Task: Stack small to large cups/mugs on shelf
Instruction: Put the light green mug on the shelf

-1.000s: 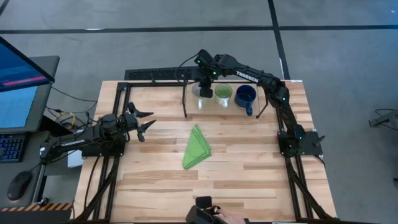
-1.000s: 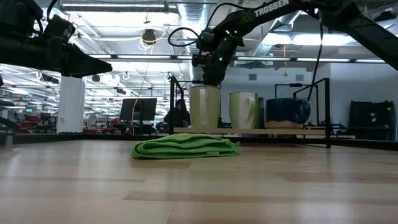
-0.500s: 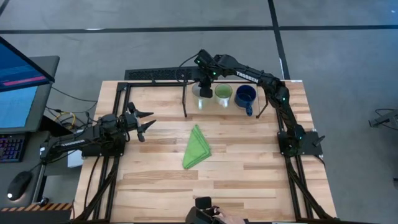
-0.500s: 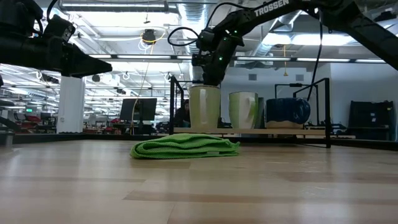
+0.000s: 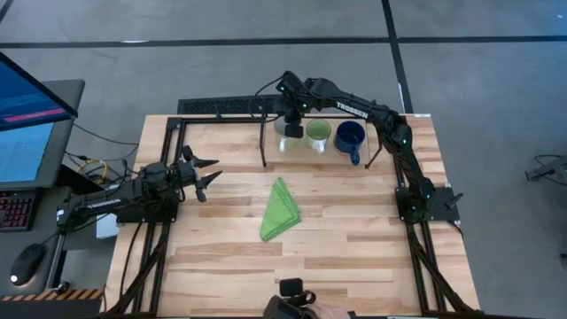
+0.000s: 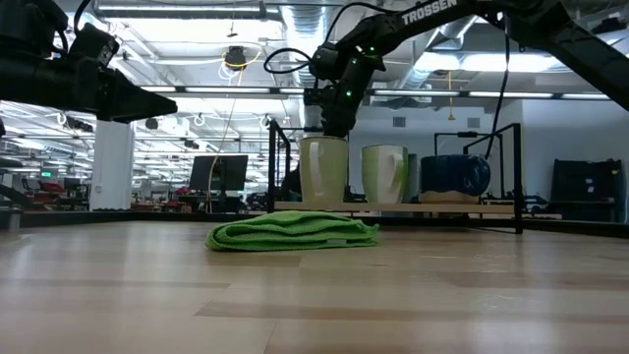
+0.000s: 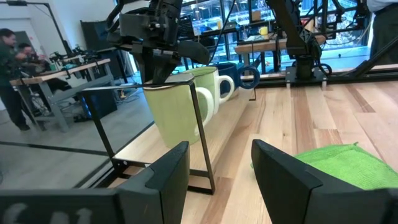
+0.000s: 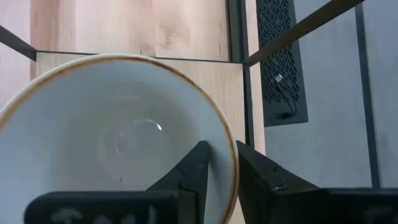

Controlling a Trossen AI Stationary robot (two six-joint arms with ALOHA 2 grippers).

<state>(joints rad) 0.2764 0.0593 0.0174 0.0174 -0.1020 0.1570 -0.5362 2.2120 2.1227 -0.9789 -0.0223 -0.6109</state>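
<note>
Three mugs stand in a row on the shelf (image 6: pixel 462 207) at the table's far edge: a white mug (image 5: pixel 289 133) on the left, a light green mug (image 5: pixel 318 132) in the middle and a dark blue mug (image 5: pixel 350 136) on the right. My right gripper (image 8: pixel 227 168) reaches down from above onto the white mug (image 6: pixel 323 169) and is shut on its rim. My left gripper (image 5: pixel 205 174) hovers open near the table's left edge, pointing level toward the shelf and touching nothing. My right gripper pinches the white mug's rim (image 8: pixel 229 155) on the side toward the table's far edge. One finger (image 8: pixel 194 167) is inside the mug and the other (image 8: pixel 256 169) is outside. The fingers slant down from above. The mug stands upright with its base on the shelf.
A folded green cloth (image 5: pixel 282 210) lies in the middle of the table, in front of the shelf. Thin black posts (image 5: pixel 263 146) and a rail frame the shelf. The near half of the wooden table (image 5: pixel 354 257) is bare.
</note>
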